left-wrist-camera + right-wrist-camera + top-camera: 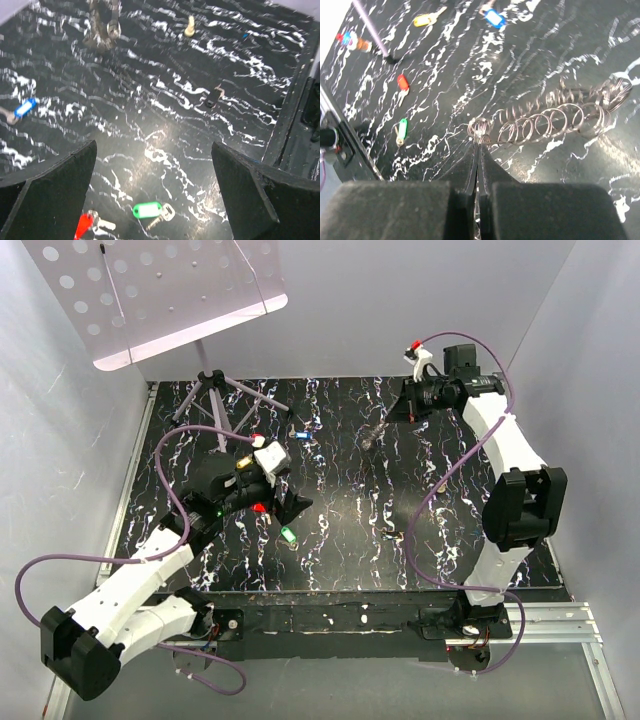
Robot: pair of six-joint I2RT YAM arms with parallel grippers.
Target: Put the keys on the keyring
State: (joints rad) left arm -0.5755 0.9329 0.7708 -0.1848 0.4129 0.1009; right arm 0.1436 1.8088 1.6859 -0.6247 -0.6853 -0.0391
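the right gripper (479,146) is pinched on one end of the keyring (545,122) at the far side, and the left gripper (152,160), spread wide over the green key (147,210) on the desk (175,115), should drop squarely and pinch its plastic head, clear of the red key (85,225).

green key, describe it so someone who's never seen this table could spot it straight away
On the black, white-veined table, look to the near left, right by the open left gripper. Two small keys lie there close together. The green key is the one nearer the front edge, the only one with a green plastic head; its neighbour is the red key.
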